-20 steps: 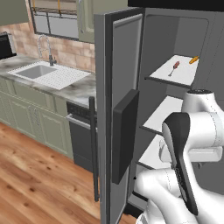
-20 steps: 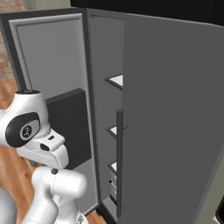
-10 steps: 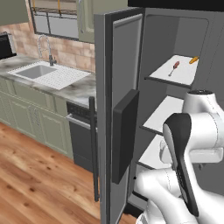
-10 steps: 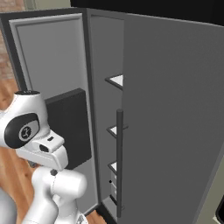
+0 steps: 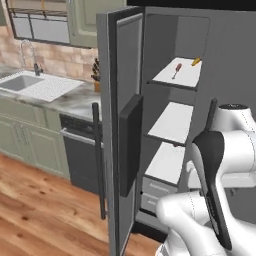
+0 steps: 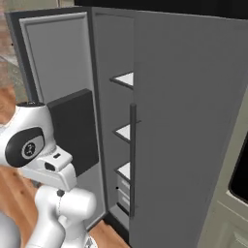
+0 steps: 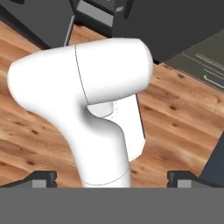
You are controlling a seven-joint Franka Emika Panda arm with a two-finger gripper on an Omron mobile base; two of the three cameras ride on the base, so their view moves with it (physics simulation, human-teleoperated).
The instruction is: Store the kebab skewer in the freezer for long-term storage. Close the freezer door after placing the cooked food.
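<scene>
Skewer [image 5: 176, 68] is already in the freezer [image 5: 172, 65], lying on the top white shelf [image 5: 185, 77], with a small orange bit [image 5: 196, 61] just beyond it toward the back wall. So the storing half looks done, and the closing half is what is left. The freezer door [image 5: 122, 140] stands swung wide, edge-on to the left base camera, its black panel [image 5: 131, 145] facing in toward the shelves and its long dark handle [image 5: 98, 160] facing out toward the sink [image 5: 20, 82] and counter [image 5: 75, 100]. Now the relation that matters: the arm is folded up low and right of the open compartment, and the door hangs to its left, between the arm and the dishwasher [image 5: 80, 150]. From the right base camera the door's grey inner face [image 6: 58, 63] sits just behind the white shoulder, with the plain right door [image 6: 189, 126] shut in front. The pincer [image 7: 111, 178] is spread wide and holding nothing, its dark tips [image 7: 41, 177] pointing down over the robot's own body at the wood floor [image 7: 175, 113], away from the door. My read is that the hand has to come up and swing left around the door's outer side, then push it toward the shelves. The door's long axis is vertical, so a push anywhere along its free edge should serve.
</scene>
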